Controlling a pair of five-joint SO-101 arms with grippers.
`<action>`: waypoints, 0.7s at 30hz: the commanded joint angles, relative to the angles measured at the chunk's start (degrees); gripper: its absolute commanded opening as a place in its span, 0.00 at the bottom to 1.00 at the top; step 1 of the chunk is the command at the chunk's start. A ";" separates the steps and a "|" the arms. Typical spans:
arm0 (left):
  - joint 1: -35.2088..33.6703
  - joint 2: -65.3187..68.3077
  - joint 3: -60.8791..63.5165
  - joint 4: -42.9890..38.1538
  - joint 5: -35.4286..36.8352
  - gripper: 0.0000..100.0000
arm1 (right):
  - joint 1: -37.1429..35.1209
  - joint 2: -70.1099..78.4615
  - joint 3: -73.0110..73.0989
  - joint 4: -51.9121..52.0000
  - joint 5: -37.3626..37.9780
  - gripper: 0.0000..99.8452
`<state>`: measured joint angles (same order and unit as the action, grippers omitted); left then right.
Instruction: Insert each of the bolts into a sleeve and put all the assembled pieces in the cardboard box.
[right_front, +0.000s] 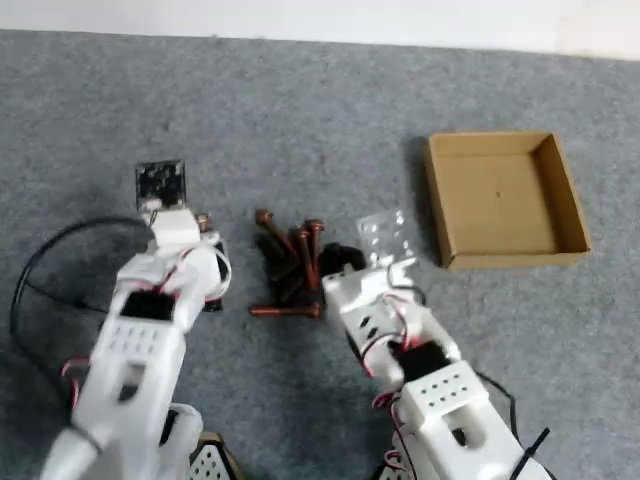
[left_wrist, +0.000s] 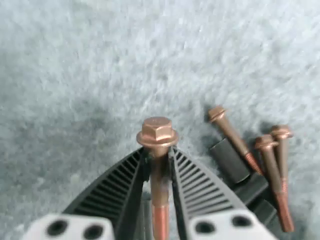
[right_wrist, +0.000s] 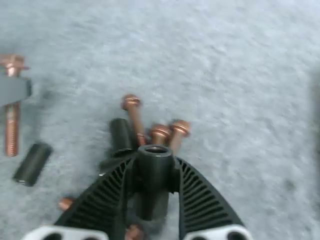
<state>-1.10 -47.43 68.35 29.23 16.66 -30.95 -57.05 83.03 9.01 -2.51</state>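
Observation:
My left gripper is shut on a copper bolt, head outward, held above the grey carpet. In the high view this bolt is left of the pile. My right gripper is shut on a black sleeve, its open end facing outward, just over the pile of bolts and sleeves. From above, the right gripper sits at the pile's right edge. The pile lies between the two arms. The cardboard box stands empty at the right.
One bolt lies flat at the near side of the pile. A loose black sleeve lies apart from the pile, toward the left arm. Open carpet stretches behind the pile and between the right arm and the box.

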 joint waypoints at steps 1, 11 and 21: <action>0.57 -17.27 6.37 -2.73 -0.62 0.00 | -2.86 -2.86 2.95 -9.19 0.18 0.00; 2.33 -49.27 20.18 -2.64 -0.79 0.00 | -7.78 -3.65 5.85 -14.90 0.18 0.00; 2.24 -56.40 20.09 -2.37 -0.44 0.01 | -8.40 -4.00 6.73 -15.16 6.15 0.00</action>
<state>0.57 -102.55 92.00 27.91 16.57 -38.51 -59.34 89.54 -4.09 -0.84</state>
